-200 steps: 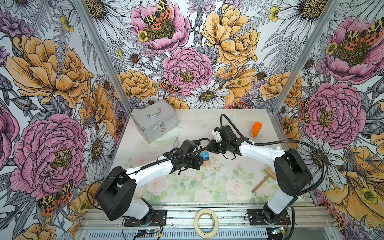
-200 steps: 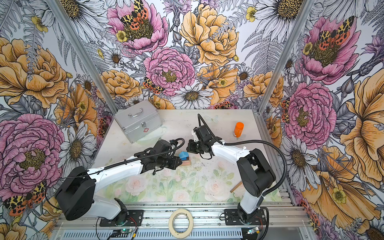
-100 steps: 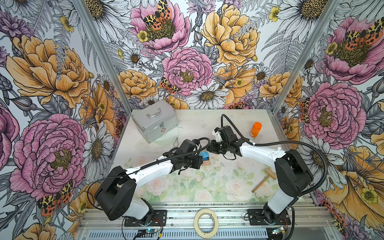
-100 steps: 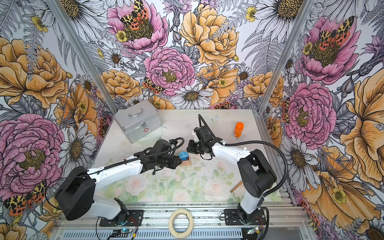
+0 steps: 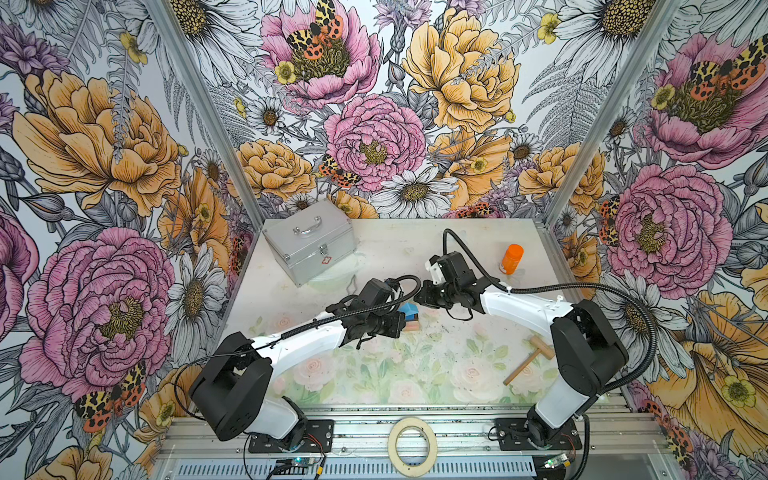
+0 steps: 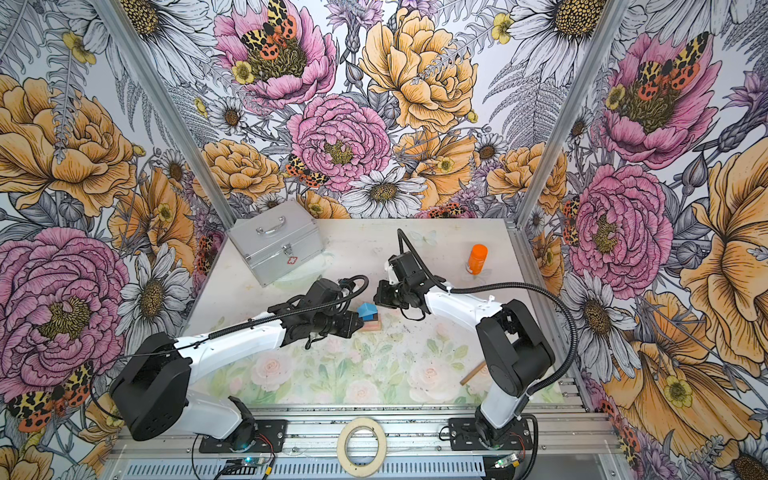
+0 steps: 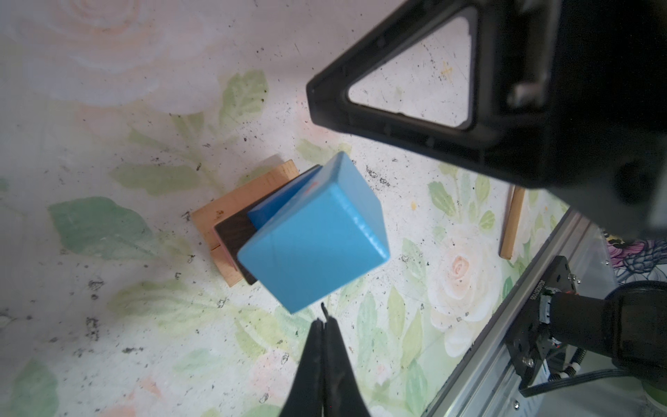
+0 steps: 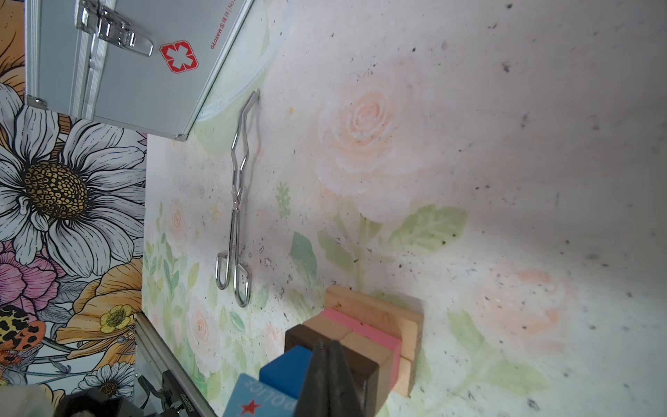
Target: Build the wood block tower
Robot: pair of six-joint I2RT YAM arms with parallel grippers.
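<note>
Both my grippers are pinched shut, fingers pressed together with nothing between them. My left gripper [image 7: 323, 323] points at the wood block tower [image 7: 288, 231] from its left side. Its tip sits just beside a lower corner of the light blue block [image 7: 314, 234] on top, and I cannot tell whether it touches. My right gripper [image 8: 327, 348] hangs close over the tower from the back right. Its tip lines up with the dark brown bar [image 8: 366, 370], and there too I cannot tell whether there is contact.

The tower stands near the middle of the table [image 5: 415, 249], a little toward the front edge. Tan bars [image 8: 379, 317] lie flat at the bottom. Above them come a pink bar [image 8: 364, 330], tan cubes [image 8: 364, 348], the dark brown bar and a dark blue block [image 8: 285, 368]. The light blue block comes last, turned askew to the layers under it. In the right wrist view it shows the word POLICE and a red star.

A silver first-aid case [image 5: 309, 245] fills the back left corner, latches closed. Metal tongs [image 8: 236, 216] lie flat just in front of it. An orange bottle [image 5: 512, 258] stands upright near the right edge, toward the back. A wooden mallet [image 5: 528, 361] lies near the right edge, toward the front. A roll of tape [image 5: 412, 446] rests on the rail beyond the front edge, between my two bases.
</note>
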